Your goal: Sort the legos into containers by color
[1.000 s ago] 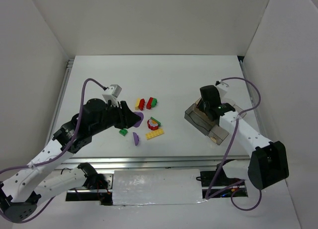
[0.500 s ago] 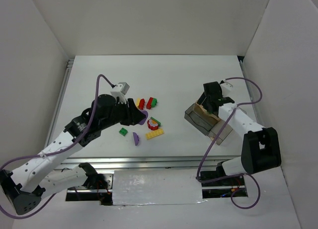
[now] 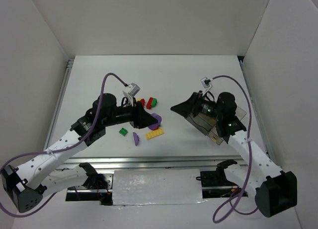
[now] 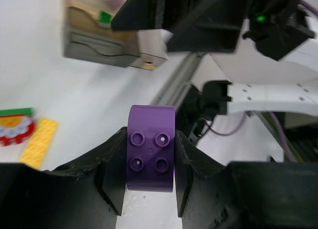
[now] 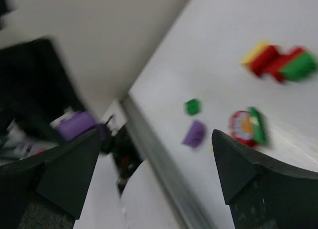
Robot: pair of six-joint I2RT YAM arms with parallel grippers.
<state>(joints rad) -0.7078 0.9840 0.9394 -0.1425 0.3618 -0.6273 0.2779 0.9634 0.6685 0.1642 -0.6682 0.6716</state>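
My left gripper is shut on a round-ended purple lego, held above the table near the loose bricks. On the table lie a small green brick, a purple piece, a flat yellow plate, a red round piece and a red, yellow and green cluster. The smoky organizer box sits at the right. My right gripper stands open and empty, left of the box, pointing toward the bricks.
The right arm's body covers part of the box. An aluminium rail runs along the table's near edge. White walls close in the table on three sides.
The right gripper opened over the box and swung left toward the bricks. The left arm carried the purple lego to the right, toward the middle of the table.
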